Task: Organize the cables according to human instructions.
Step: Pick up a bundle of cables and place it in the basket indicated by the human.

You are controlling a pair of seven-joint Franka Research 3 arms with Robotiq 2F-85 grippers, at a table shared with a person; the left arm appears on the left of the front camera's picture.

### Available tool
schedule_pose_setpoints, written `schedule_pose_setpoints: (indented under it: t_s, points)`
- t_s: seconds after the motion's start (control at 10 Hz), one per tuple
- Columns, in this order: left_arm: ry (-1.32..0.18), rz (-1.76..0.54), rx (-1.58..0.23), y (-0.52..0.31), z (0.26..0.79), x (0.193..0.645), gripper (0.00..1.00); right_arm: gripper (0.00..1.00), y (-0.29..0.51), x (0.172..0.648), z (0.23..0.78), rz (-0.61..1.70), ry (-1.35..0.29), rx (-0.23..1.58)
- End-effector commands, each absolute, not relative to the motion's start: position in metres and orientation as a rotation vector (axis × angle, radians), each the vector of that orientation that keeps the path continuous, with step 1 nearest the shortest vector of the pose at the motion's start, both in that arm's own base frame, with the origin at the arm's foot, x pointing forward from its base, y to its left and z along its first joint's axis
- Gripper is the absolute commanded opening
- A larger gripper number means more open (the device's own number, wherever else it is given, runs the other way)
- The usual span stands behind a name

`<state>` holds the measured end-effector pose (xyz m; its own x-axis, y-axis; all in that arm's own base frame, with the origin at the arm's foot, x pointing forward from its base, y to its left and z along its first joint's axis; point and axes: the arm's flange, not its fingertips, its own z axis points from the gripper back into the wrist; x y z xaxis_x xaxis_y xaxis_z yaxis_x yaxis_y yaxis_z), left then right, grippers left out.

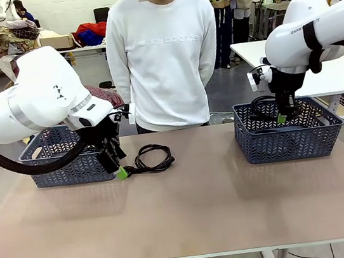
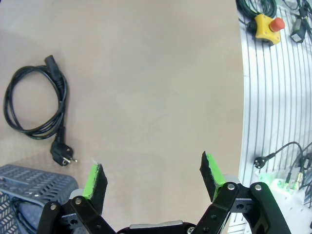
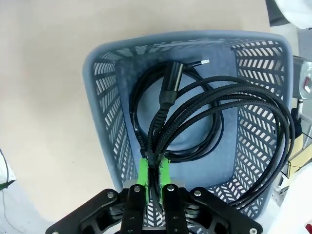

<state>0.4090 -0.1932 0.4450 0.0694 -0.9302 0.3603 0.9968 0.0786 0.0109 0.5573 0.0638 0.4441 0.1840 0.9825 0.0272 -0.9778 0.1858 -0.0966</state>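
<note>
Overhead, the right end effector [image 3: 152, 168] pinches a coiled cable [image 3: 204, 117] above the right basket [image 1: 289, 141]; loops could snag its rim. The left end effector [image 1: 114, 163], spread wide, hovers beside another cable [image 1: 152, 159] near the left basket [image 1: 61, 164]. The near desk [image 1: 191, 216] lies open.

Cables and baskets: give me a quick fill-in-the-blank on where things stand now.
1. The right gripper is shut on a braided cable hanging over the ____ basket.
2. The left gripper hovers with its jaws ____.
3. The coiled power cord lies on the ____, beside the left basket.
4. That cord's coil is ____ by either gripper.

Missing words: right; open; table; untouched
</note>
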Motion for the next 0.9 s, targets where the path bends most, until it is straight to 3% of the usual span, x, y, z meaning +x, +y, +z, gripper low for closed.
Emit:
schedule_pose_setpoints:
  t_s: [0.0,0.2,0.3,0.4,0.5,0.6,0.7,0.8]
  points:
    - [-0.307,-1.474,-0.265,-0.192,0.445,0.408,1.0,0.11,0.059,0.565,0.441,1.413,-0.121,-0.034]
    - [-0.307,-1.474,-0.265,-0.192,0.445,0.408,1.0,0.11,0.059,0.57,0.439,1.395,-0.105,-0.028]
    - [-0.307,-1.474,-0.265,-0.192,0.445,0.408,1.0,0.3,0.059,0.571,0.441,1.385,-0.102,-0.022]
    - [-0.307,-1.474,-0.265,-0.192,0.445,0.408,1.0,0.3,0.059,0.572,0.444,1.371,-0.102,-0.017]
    - [-0.307,-1.474,-0.265,-0.192,0.445,0.408,1.0,0.5,0.059,0.572,0.447,1.364,-0.1,-0.013]
    - [-0.307,-1.474,-0.265,-0.192,0.445,0.408,1.0,0.35,0.059,0.572,0.45,1.364,-0.096,-0.003]
    - [-0.307,-1.474,-0.265,-0.192,0.445,0.408,1.0,0.69,0.06,0.573,0.451,1.358,-0.092,-0.008]
    - [-0.307,-1.474,-0.265,-0.192,0.445,0.408,1.0,0.54,0.06,0.573,0.451,1.358,-0.091,-0.007]
